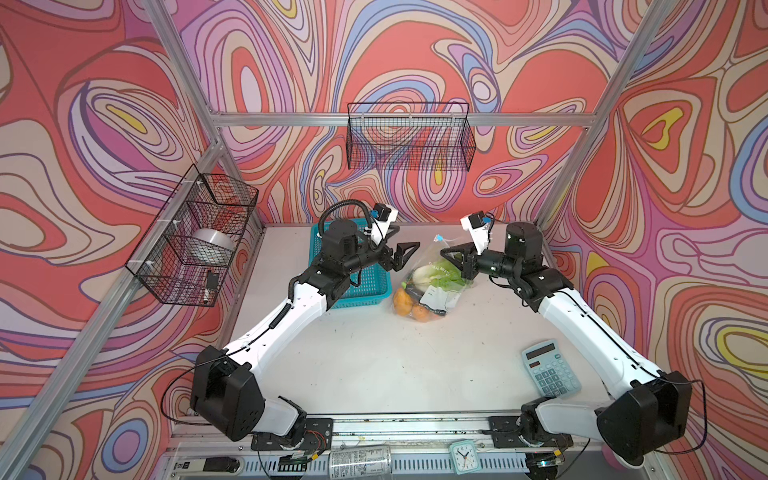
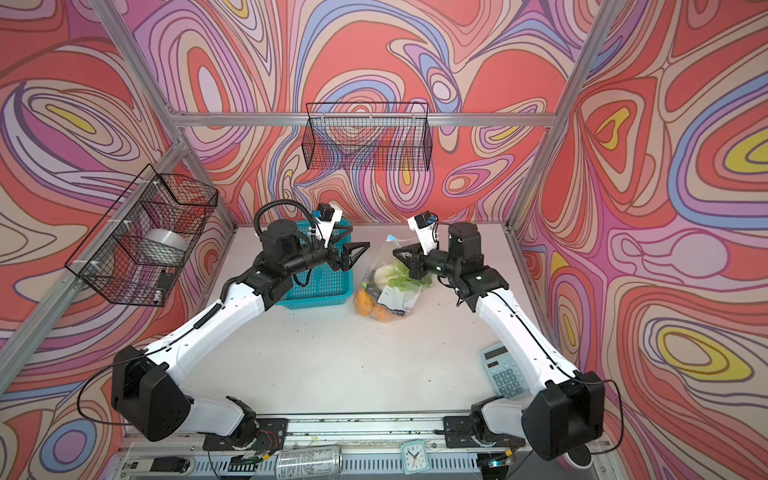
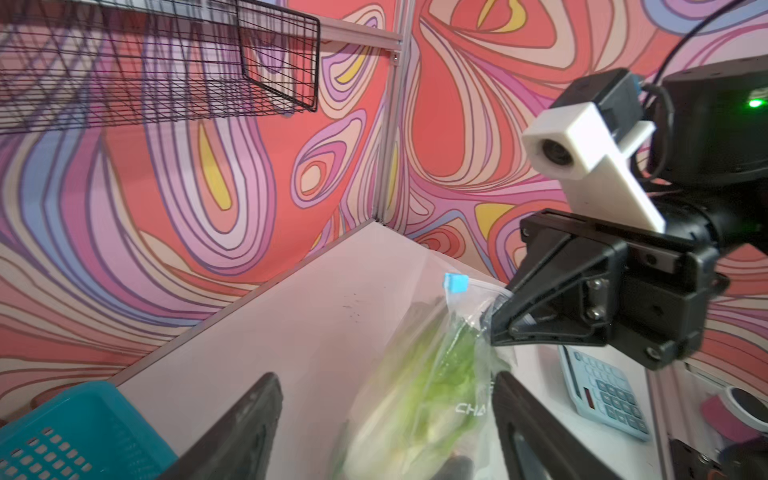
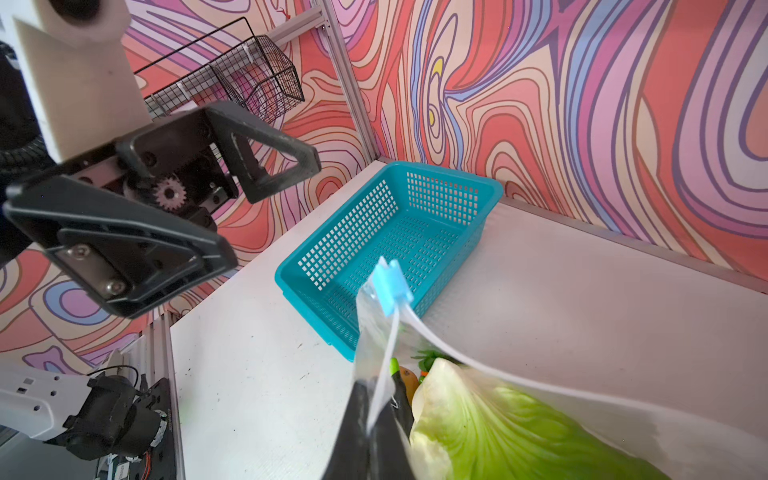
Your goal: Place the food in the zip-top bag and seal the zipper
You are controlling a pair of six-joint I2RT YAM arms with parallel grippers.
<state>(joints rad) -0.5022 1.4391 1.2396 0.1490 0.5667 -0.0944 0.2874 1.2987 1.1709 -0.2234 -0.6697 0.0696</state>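
The clear zip-top bag point(image 1: 434, 291) point(image 2: 392, 297) lies mid-table and holds the food: a green-white cabbage point(image 4: 498, 432) point(image 1: 436, 276) and orange pieces point(image 1: 409, 307). The zipper's light-blue slider point(image 4: 390, 286) point(image 3: 456, 282) stands at the raised far end of the mouth. Two white strips part from it, so the mouth gapes. My right gripper point(image 4: 374, 401) point(image 1: 446, 253) is shut on one strip of the bag's mouth edge and holds it up. My left gripper point(image 3: 386, 395) point(image 1: 404, 256) stands open to the left of the bag, nothing between its fingers.
An empty teal mesh basket point(image 1: 374, 299) point(image 4: 457, 170) sits left of the bag, under the left wrist. A light-blue calculator point(image 1: 550, 368) lies at the front right. Black wire baskets hang on the left wall point(image 1: 191, 237) and back wall point(image 1: 409, 137).
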